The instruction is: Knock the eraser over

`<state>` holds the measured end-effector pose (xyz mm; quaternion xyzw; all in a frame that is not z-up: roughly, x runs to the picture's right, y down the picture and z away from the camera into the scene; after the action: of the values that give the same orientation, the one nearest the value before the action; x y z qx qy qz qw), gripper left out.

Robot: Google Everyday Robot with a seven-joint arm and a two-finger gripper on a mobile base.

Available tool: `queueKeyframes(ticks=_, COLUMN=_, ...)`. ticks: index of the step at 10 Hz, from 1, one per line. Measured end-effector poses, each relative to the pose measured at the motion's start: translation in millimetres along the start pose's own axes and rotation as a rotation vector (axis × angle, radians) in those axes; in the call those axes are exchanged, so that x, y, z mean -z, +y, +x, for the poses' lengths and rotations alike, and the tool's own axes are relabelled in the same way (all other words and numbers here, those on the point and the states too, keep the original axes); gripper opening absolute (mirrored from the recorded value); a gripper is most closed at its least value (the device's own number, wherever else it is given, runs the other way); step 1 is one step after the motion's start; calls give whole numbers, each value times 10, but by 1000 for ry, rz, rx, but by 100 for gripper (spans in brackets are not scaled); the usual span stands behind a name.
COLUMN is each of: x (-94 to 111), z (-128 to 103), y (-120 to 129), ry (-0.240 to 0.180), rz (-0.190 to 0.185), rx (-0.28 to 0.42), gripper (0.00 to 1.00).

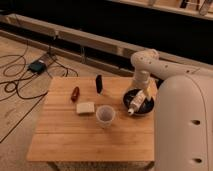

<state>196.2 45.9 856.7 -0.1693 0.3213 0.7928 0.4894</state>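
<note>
eraser upright, hand not yet at it

the eraser point(99, 83) stands on end near the far edge of the table point(65, 142), apart from the dark red object point(75, 93), the beige block point(85, 107) and the cup point(105, 115). the hand point(139, 95) hangs over the black bowl point(126, 100), well clear of the eraser. i cannot tell how open it is or whether it holds anything. this looks like the approach step. the next move likely calls for clearing the bowl's rim, then pushing sideways against the eraser's upper part.
</note>
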Motion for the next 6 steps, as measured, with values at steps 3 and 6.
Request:
queueKeyframes(ticks=3, x=23, z=22, y=307, ry=-40, rz=5, rx=69, gripper=80)
queueKeyframes(ticks=6, x=21, z=11, y=696, ry=-67, rz=6, rx=138, gripper=80)
